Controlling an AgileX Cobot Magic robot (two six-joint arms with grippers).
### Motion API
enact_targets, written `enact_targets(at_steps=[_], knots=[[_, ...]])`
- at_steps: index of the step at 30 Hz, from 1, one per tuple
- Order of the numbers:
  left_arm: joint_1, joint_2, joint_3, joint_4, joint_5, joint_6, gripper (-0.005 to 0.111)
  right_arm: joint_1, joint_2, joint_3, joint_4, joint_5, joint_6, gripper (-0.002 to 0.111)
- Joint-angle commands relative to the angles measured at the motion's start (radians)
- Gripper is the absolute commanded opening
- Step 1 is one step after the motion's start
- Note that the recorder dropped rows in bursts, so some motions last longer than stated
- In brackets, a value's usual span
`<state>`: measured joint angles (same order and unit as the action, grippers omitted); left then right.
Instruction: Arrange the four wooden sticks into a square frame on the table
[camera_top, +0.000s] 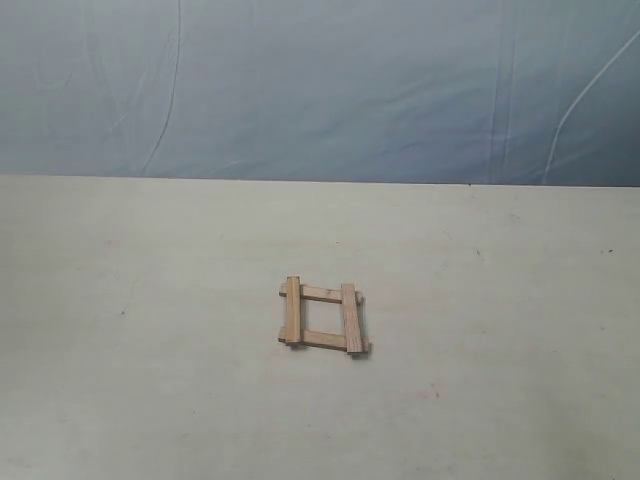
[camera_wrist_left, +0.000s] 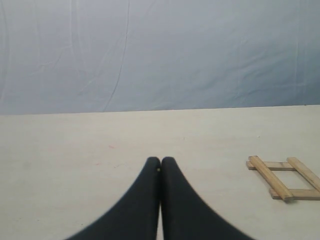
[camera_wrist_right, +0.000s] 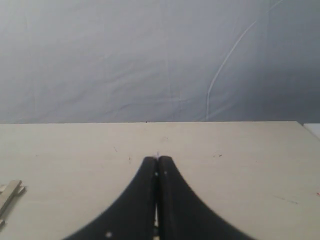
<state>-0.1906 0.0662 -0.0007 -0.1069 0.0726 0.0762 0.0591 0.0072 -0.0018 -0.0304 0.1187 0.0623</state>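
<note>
Four short flat light-brown wooden sticks (camera_top: 351, 318) lie as a small hollow square frame (camera_top: 318, 340) w/ overlapping ends, approx. mid pale cream-beige worktop (camera_top: 150, 380). L jaws and R jaws both pressed together, gripping nothing, apart from the frame.

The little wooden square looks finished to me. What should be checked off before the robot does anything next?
1. All four wooden sticks in the square frame: ok.
2. Ends overlapping at every corner: ok.
3. Frame resting on the table: ok.
4. Left fingers shut, empty, apart from the frame: ok.
5. Right fingers shut, empty, apart from the frame: ok.
6. Corners exactly square: cannot tell.
</note>
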Motion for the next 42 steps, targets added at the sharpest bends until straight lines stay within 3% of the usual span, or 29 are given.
enact_targets(at_steps=[1,6,13,19,25,29,42], knots=[[0.001,-0.006,0.001,-0.003,-0.005,-0.004,0.000,-0.007,-0.007,0.002,-0.008,0.014,-0.007,-0.001],[0.001,-0.006,0.001,-0.003,-0.005,-0.004,0.000,-0.022,-0.007,0.002,-0.007,0.014,-0.007,-0.001],[0.001,-0.006,0.001,0.007,-0.005,-0.004,0.000,-0.147,-0.007,0.002,-0.008,0.014,-0.007,-0.001],[0.064,-0.025,0.001,0.027,-0.005,-0.004,0.000,-0.152,-0.007,0.002,-0.008,0.014,-0.007,-0.001],[0.140,-0.056,0.001,0.050,0.171,-0.004,0.000,-0.152,-0.007,0.002,-0.008,0.014,-0.007,-0.001],[0.175,-0.066,0.001,0.050,0.166,-0.006,0.000,-0.152,-0.007,0.002,-0.008,0.014,-0.007,-0.001],[0.188,-0.066,0.001,0.056,0.166,-0.006,0.000,-0.124,-0.007,0.002,-0.008,0.029,-0.007,-0.001]])
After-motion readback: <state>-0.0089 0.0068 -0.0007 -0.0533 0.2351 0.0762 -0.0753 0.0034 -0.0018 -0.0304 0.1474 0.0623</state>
